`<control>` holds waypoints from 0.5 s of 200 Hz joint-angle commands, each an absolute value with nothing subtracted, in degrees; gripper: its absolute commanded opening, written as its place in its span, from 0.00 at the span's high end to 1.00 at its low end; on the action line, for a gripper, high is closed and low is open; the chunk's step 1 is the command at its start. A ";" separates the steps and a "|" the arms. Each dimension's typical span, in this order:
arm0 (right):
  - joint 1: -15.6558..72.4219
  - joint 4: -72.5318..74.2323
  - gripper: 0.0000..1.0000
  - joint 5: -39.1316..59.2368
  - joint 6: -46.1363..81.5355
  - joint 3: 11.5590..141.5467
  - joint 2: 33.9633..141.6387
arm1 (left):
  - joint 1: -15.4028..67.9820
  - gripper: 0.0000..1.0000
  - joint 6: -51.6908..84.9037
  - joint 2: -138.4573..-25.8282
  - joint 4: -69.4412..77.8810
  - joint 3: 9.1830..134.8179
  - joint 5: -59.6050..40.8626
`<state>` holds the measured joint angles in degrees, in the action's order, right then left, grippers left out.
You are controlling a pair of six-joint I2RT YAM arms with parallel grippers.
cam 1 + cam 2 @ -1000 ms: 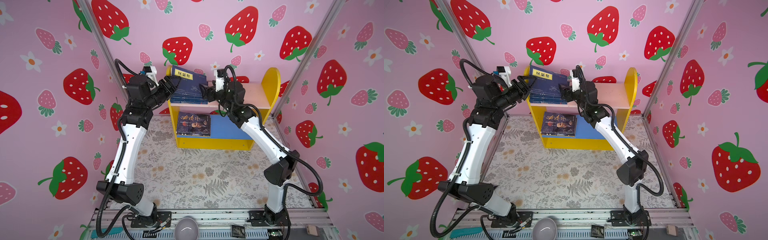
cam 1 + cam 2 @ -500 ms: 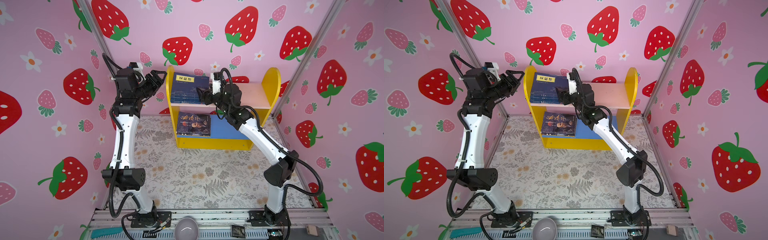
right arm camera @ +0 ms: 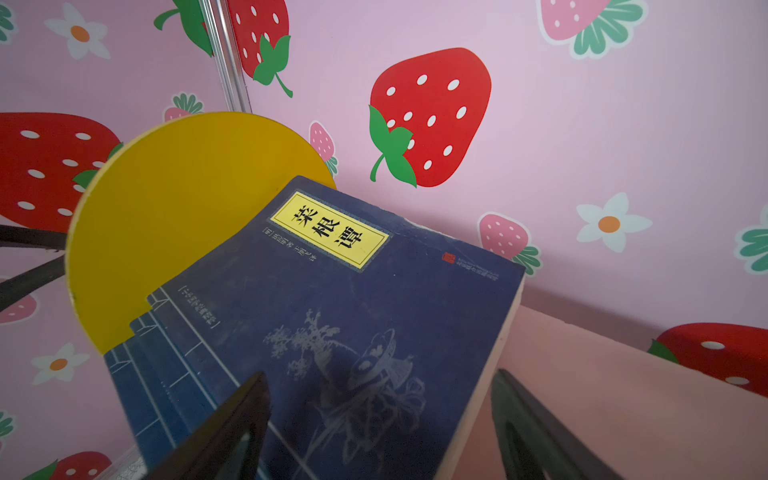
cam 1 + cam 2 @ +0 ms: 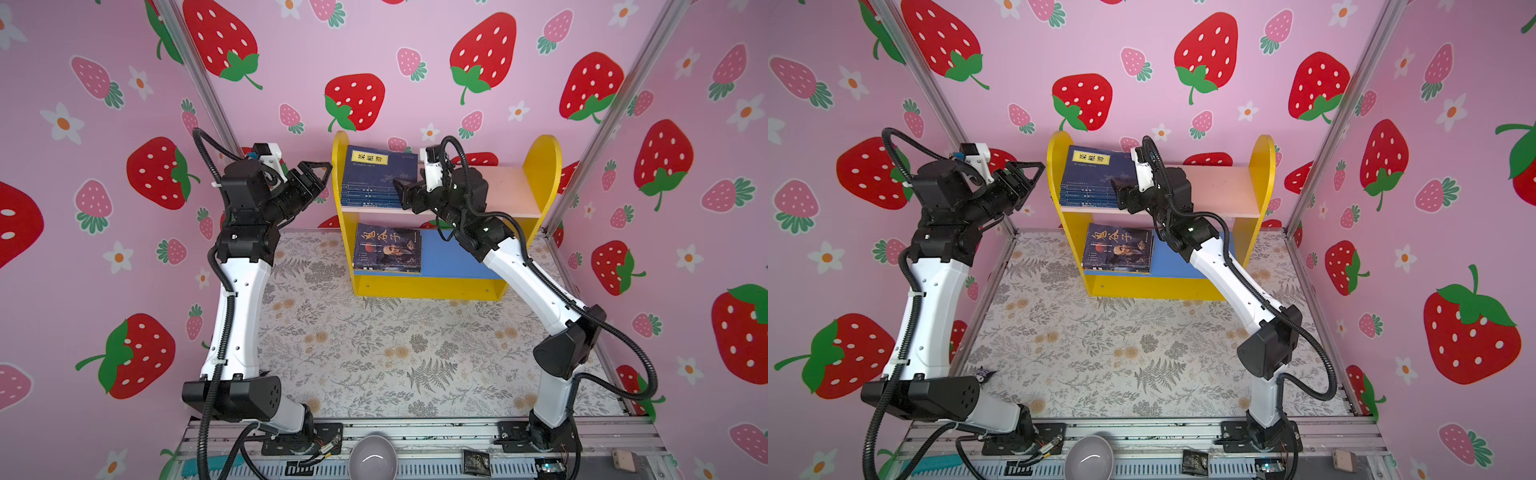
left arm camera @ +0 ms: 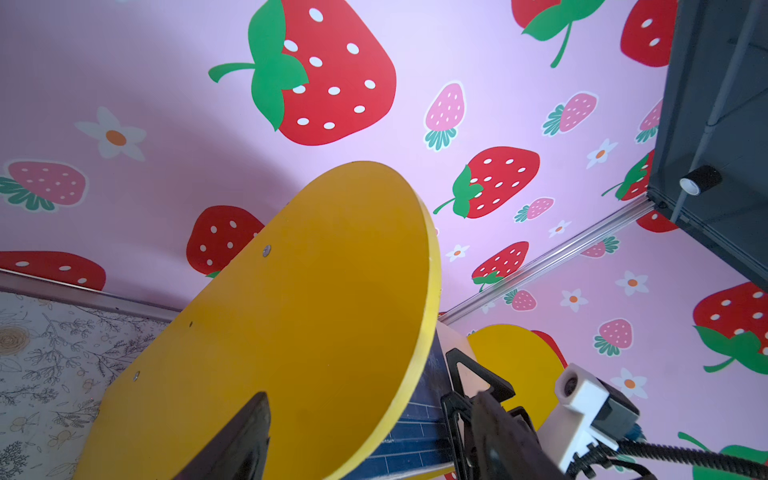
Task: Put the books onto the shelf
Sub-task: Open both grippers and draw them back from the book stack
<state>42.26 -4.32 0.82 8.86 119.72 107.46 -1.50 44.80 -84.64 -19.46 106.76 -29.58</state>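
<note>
The shelf [image 4: 540, 166] [image 4: 1262, 166] stands at the back of the mat. A stack of navy books [image 4: 378, 178] [image 4: 1092, 178] with a yellow title label on top rests on its pink upper board [image 4: 498, 191], against the left side panel [image 5: 311, 311] [image 3: 174, 216]. A dark portrait-cover book [image 4: 386, 249] [image 4: 1117, 249] lies flat on the blue lower board [image 4: 453, 257]. My left gripper [image 4: 316, 176] [image 5: 372, 399] is open and empty, just outside the left panel. My right gripper [image 4: 401, 193] [image 3: 380, 374] is open at the stack's right edge [image 3: 353, 332], one finger over the cover, gripping nothing.
A floral mat [image 4: 374, 345] covers the floor in front of the shelf. Pink strawberry walls and aluminium posts [image 4: 615, 108] close in both sides and the back. A grey bowl [image 4: 372, 459] and a small black packet [image 4: 473, 461] sit on the front rail.
Both grippers held the top of the navy stack tilted over the books below; now it rests there and both have let go. The left arm pulled away to the left. The right jaws widened.
</note>
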 commanded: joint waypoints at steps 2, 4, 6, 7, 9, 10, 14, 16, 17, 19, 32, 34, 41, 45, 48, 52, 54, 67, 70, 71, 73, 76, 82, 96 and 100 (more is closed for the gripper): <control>42.63 -3.18 0.14 1.93 6.33 118.82 102.20 | -1.75 0.22 43.36 -80.34 -16.70 103.52 -28.11; 42.63 -3.04 0.14 1.87 6.33 118.58 101.84 | -1.76 0.23 43.29 -80.03 -16.70 102.96 -28.06; 42.56 -2.96 0.14 1.85 6.28 118.39 101.57 | -1.74 0.22 43.21 -79.55 -16.70 102.62 -27.91; 42.59 -2.88 0.14 1.85 6.26 118.26 101.37 | -1.75 0.23 43.18 -79.37 -16.70 102.33 -27.84; 42.55 -2.76 0.14 1.85 6.18 118.05 100.99 | -1.71 0.23 43.14 -78.97 -16.68 101.92 -27.75; 42.59 -2.70 0.14 1.89 6.17 118.00 100.81 | -1.73 0.22 43.15 -78.77 -16.64 101.71 -27.72; 42.62 -2.49 0.13 1.85 6.11 117.47 100.15 | -1.70 0.22 42.99 -77.92 -16.59 100.87 -27.47; 42.56 -2.47 0.13 1.91 6.08 117.17 99.83 | -1.70 0.22 42.98 -77.55 -16.58 100.30 -27.39; 42.55 -2.42 0.13 1.92 6.07 117.03 99.62 | -1.68 0.22 42.94 -77.32 -16.60 100.07 -27.32; 42.54 -2.32 0.13 1.93 6.02 116.75 99.19 | -1.74 0.22 42.86 -76.85 -16.61 99.61 -27.20; 42.61 -1.37 0.13 2.43 5.80 114.09 96.56 | -1.67 0.22 42.38 -74.25 -16.67 96.22 -26.66; 42.62 -1.29 0.13 2.50 5.74 113.67 96.12 | -1.74 0.22 42.37 -73.87 -16.69 95.73 -26.57; 42.56 -0.84 0.12 2.64 5.67 111.95 94.66 | -1.66 0.22 42.19 -72.43 -16.83 93.86 -26.22; 42.62 -0.64 0.11 2.74 5.70 111.03 93.81 | -1.71 0.22 42.13 -71.64 -16.75 92.71 -25.86; 42.62 -0.50 0.10 2.73 5.71 110.37 93.26 | -1.74 0.22 42.04 -70.99 -16.78 91.92 -25.63; 42.60 -0.35 0.09 2.72 5.80 109.57 92.61 | -1.67 0.22 42.02 -70.16 -16.71 90.82 -25.32; 42.62 -0.31 0.08 2.66 5.82 109.17 92.32 | -1.65 0.22 42.04 -69.75 -16.66 90.34 -25.14; 42.60 -0.66 0.04 1.43 6.93 107.88 91.04 | -1.60 0.22 41.70 -67.55 -16.69 87.92 -23.93; 42.61 -0.96 0.03 1.04 7.44 107.93 90.98 | -1.66 0.22 41.59 -67.20 -16.70 87.59 -23.79; 42.62 -1.14 0.03 0.96 7.63 107.98 90.97 | -1.62 0.22 41.54 -67.09 -16.74 87.52 -23.72; 42.58 -1.49 0.03 0.70 8.06 108.14 91.01 | -1.66 0.22 41.43 -66.89 -16.78 87.40 -23.59; 42.62 -2.08 0.02 0.44 8.53 108.33 91.13 | -1.67 0.22 41.40 -66.54 -16.79 87.25 -23.53; 42.61 -3.62 0.02 0.01 9.50 109.45 91.60 | -1.64 0.22 41.16 -66.26 -16.95 87.27 -23.38; 42.58 -9.33 0.03 -0.36 13.44 113.78 93.56 | -1.65 0.22 40.27 -66.17 -17.80 88.26 -23.82; 42.61 -10.97 0.04 0.04 14.31 114.91 94.20 | -1.66 0.22 39.91 -66.26 -18.05 88.54 -24.07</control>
